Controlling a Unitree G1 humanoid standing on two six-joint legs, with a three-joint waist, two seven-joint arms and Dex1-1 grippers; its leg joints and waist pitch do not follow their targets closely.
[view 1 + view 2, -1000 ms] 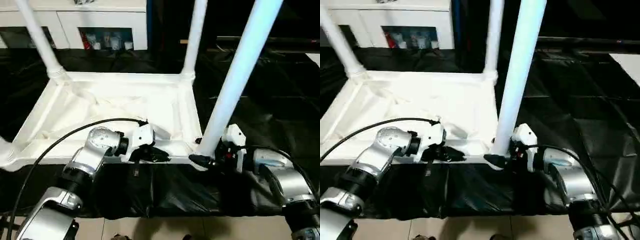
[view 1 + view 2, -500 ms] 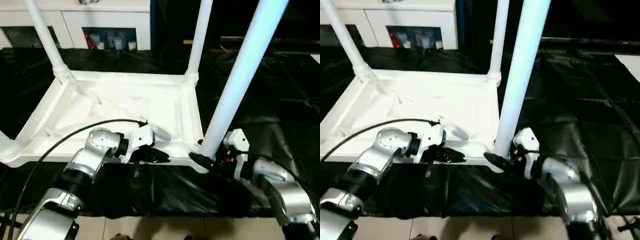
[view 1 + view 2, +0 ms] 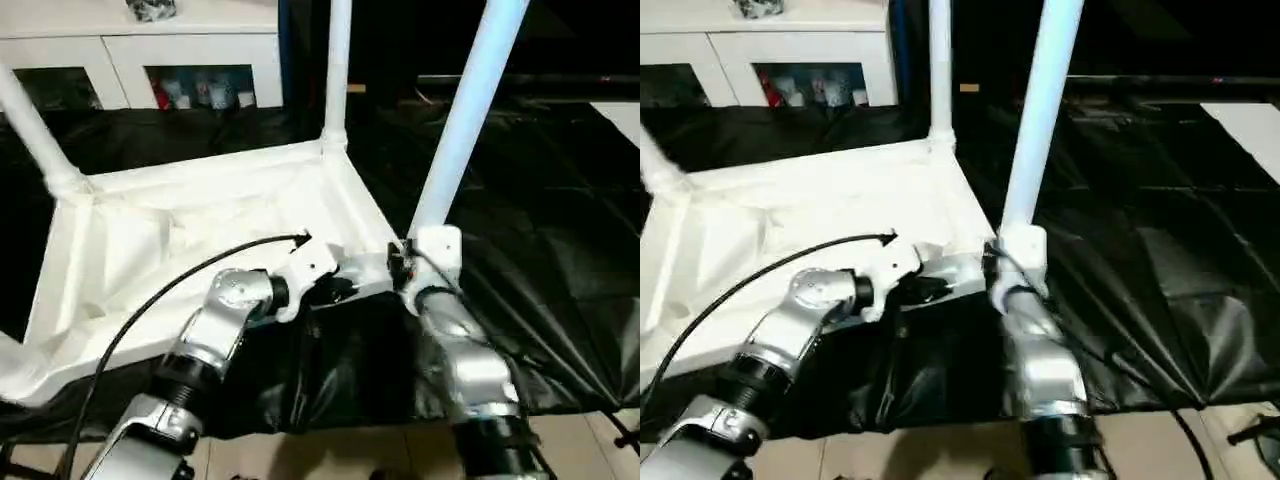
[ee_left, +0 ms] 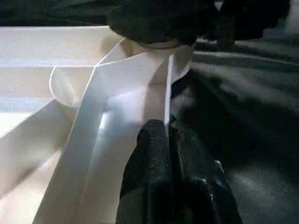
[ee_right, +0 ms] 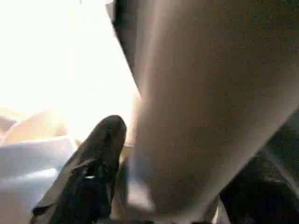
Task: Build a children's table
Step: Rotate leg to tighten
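I have the children's table [image 3: 200, 215] lying upside down on the black-covered surface [image 3: 540, 230], ribbed underside facing up, skewed so its near left corner comes closest to me. Three legs stand upright in their corner sockets: the far left leg [image 3: 30, 125], the far right leg [image 3: 337, 70], and the near right leg [image 3: 465, 110], which rises closest to my right arm.

My left gripper [image 3: 335, 288] sits at the tabletop's near rim, just left of the near right corner. In the left wrist view its fingers [image 4: 159, 158] are pressed together, pinching the white rim [image 4: 135, 93] between them.

My right gripper [image 3: 402, 262] is at the base of the near right leg, its white housing right against the socket. In the right wrist view one black finger [image 5: 100, 154] lies alongside the leg [image 5: 210, 93], which runs through the gap, and the fingers are opening around it.

A white cabinet [image 3: 150, 50] with glass doors stands beyond the surface, far left.
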